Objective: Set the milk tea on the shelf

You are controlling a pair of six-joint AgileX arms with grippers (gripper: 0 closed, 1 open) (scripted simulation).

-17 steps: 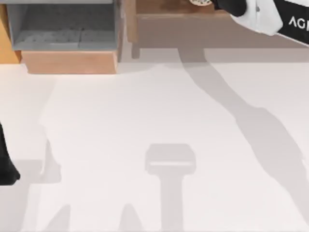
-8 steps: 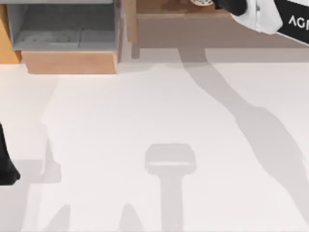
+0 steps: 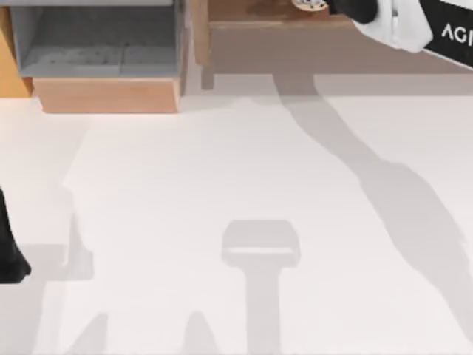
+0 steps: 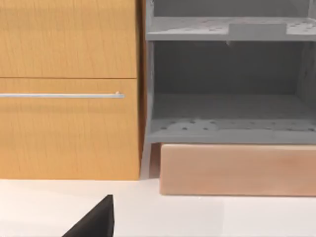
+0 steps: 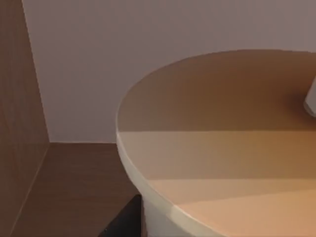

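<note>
One arm works: the right gripper sits over the shelf at the top view's upper right, with the milk tea close against it. Its grip cannot be told. Best lower gently, release only once upright and seated.

Rendered tabletop workspace: white table, wooden cabinet, grey-lined box and shelf lining its far edge.

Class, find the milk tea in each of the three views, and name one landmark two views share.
Top view: milk tea at the top edge, on the shelf.
Left wrist view: not in it.
Right wrist view: its lid, close up.
Shared landmark: the grey-lined box.
</note>
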